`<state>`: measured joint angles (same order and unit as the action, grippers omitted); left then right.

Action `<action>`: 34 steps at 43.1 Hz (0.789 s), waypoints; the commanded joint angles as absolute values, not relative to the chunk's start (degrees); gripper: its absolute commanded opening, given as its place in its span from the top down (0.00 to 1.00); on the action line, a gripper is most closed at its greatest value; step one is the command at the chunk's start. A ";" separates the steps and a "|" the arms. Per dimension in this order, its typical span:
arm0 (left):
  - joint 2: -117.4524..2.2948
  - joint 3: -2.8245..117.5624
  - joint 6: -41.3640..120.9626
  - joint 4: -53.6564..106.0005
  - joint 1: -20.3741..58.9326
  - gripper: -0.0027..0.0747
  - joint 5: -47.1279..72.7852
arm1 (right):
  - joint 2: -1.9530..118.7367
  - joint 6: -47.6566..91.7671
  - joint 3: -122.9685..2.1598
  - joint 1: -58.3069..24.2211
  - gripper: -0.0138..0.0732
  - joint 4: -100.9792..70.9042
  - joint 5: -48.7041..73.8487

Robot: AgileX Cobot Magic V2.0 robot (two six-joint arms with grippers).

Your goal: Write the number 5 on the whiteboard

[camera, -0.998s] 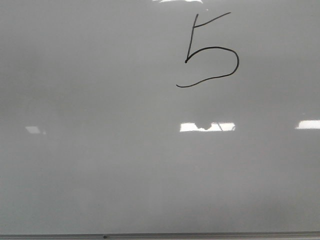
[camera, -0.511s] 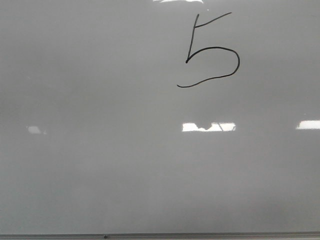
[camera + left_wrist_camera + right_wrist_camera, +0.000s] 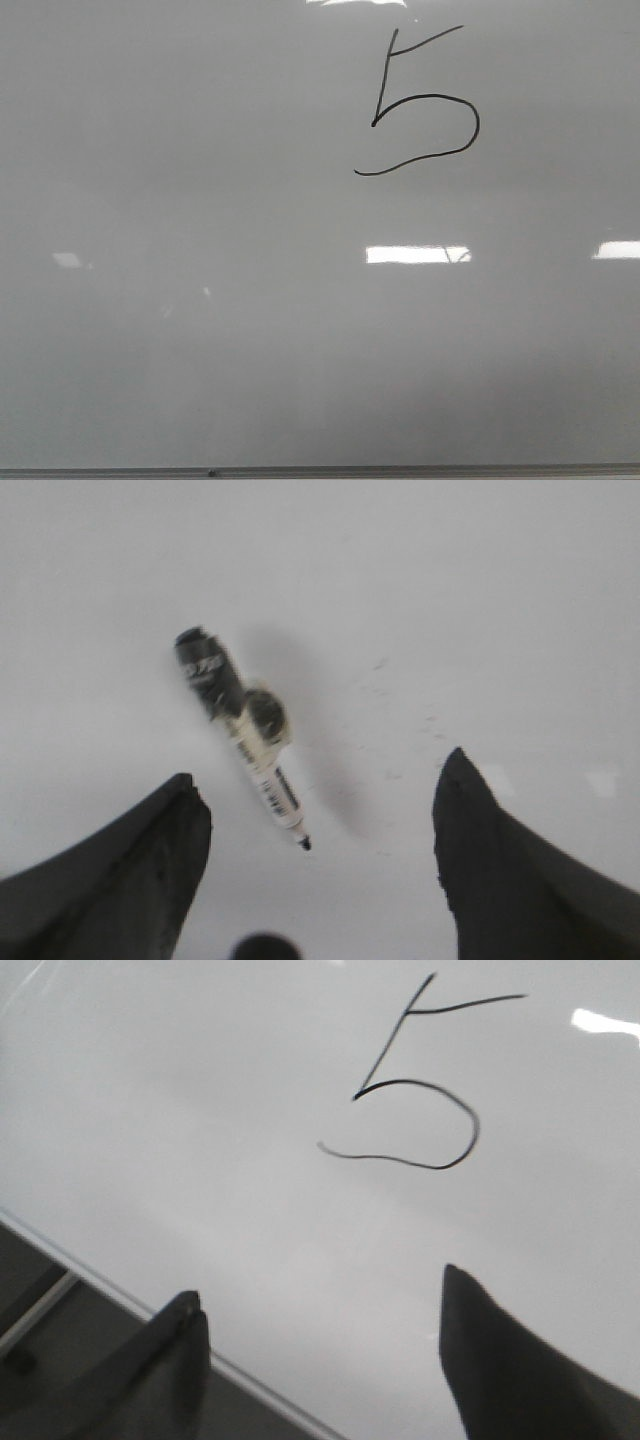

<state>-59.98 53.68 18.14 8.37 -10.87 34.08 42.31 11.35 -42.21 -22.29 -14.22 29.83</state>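
A black 5 (image 3: 418,100) stood written high on the whiteboard (image 3: 200,300), right of centre. Both jaws were spread, empty. A marker (image 3: 243,735) lay uncapped; its label was unreadable.

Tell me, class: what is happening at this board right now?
A black number 5 is already drawn on the whiteboard. Neither arm holds anything: the left pincer is open above a marker lying on the white surface, and the right pincer is open near the digit.
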 commanded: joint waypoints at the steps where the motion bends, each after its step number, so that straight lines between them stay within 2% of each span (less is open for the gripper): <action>1: -55.28 54.52 19.50 9.60 -6.60 0.48 30.46 | 41.99 9.92 -43.74 -17.32 0.35 -13.95 23.69; 8: -46.63 47.84 20.44 9.60 -1.26 0.66 25.93 | 40.08 9.92 -42.39 -10.42 0.52 -13.95 22.82; 14: -36.58 38.66 20.44 10.73 1.67 0.85 22.29 | 32.90 10.04 -35.79 -9.50 0.80 -13.93 17.04; 18: -29.33 33.12 20.44 13.36 2.37 0.98 20.78 | 27.27 10.04 -31.00 -9.50 0.92 -13.93 13.04; 25: -18.16 26.61 20.44 15.32 2.37 0.99 18.18 | 18.75 10.04 -24.94 -9.50 0.92 -13.93 7.39; 34: -12.43 26.15 20.33 16.27 2.37 0.99 17.41 | 16.62 10.04 -24.41 -9.50 0.92 -13.93 7.00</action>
